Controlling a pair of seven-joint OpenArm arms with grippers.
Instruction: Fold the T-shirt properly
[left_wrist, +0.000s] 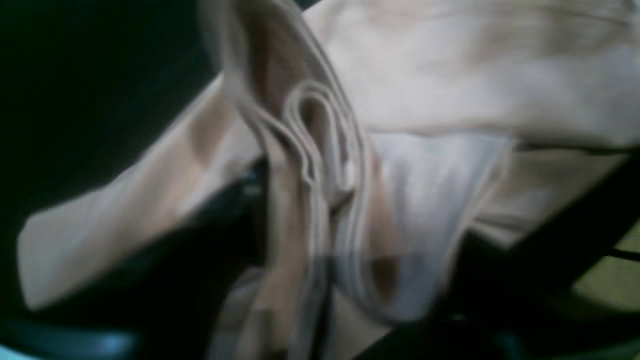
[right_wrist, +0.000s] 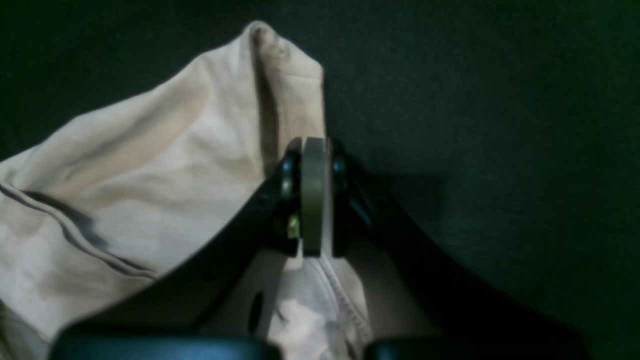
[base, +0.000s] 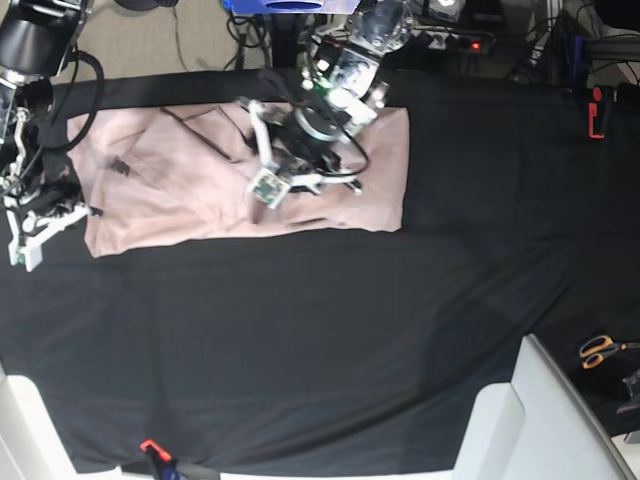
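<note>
1. The T-shirt (base: 200, 185) lies in the upper left of the base view, spread on the black cloth (base: 330, 340) and partly folded, with creases.
2. The right gripper (right_wrist: 314, 197) is at the left edge of the T-shirt in the base view; its jaws are closed and pinch an edge of the pink fabric, as the right wrist view shows.
3. The left gripper (base: 275, 180) is over the middle of the T-shirt. The left wrist view is blurred, showing bunched fabric folds, so I cannot tell its jaws' state.
4. Orange-handled scissors (base: 600, 350) lie at the right edge, well apart.
</note>
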